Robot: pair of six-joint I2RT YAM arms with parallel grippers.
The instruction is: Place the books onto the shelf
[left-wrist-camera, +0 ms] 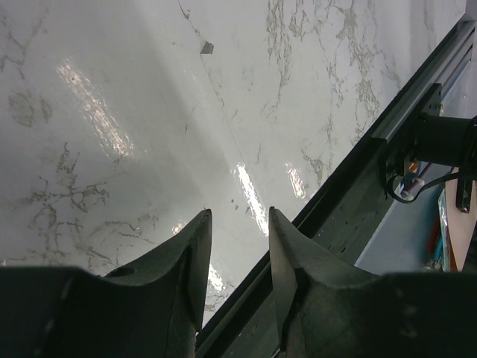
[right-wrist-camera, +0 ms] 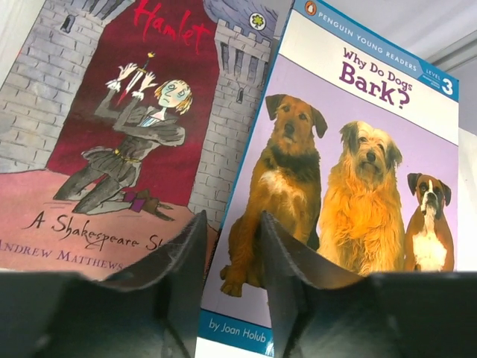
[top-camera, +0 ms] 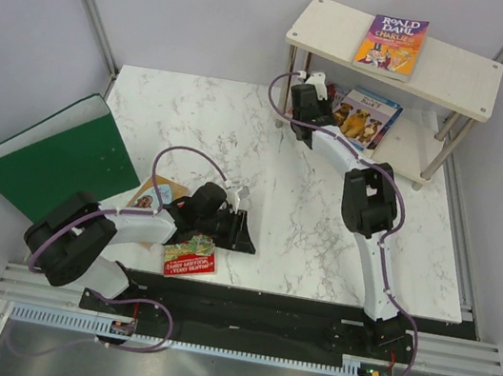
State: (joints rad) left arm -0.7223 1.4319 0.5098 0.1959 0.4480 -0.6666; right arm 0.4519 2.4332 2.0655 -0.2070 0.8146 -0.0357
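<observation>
Two thin paperbacks lie side by side on the lower board of the small two-tier shelf [top-camera: 462,83] of cream-white boards on silver metal legs. One is a Hamlet book [right-wrist-camera: 112,112] with a kneeling figure against a red ground between grey castle walls. The other is a lilac dogs book [right-wrist-camera: 358,171] showing three brown and tan dogs, and it laps over one edge of the first. The right gripper [right-wrist-camera: 229,224] hangs just in front of that pair, its black jaws apart by a narrow gap with nothing caught between them (the line where the two covers meet shows through the gap). On the shelf's top board a purple-and-yellow Roald Dahl book [top-camera: 391,45] lies flat, cover up. Two more books rest on the white marble-patterned desk [top-camera: 325,210]: a tan paperback [top-camera: 156,193], partly hidden under the left arm, and a red-and-green paperback [top-camera: 189,260] just beside the desk's near edge. The left gripper [left-wrist-camera: 238,216] hovers low over bare marble near these two, its jaws likewise apart and holding nothing. A large plain green folder [top-camera: 53,160] lies at the desk's left edge, jutting out beyond it.
</observation>
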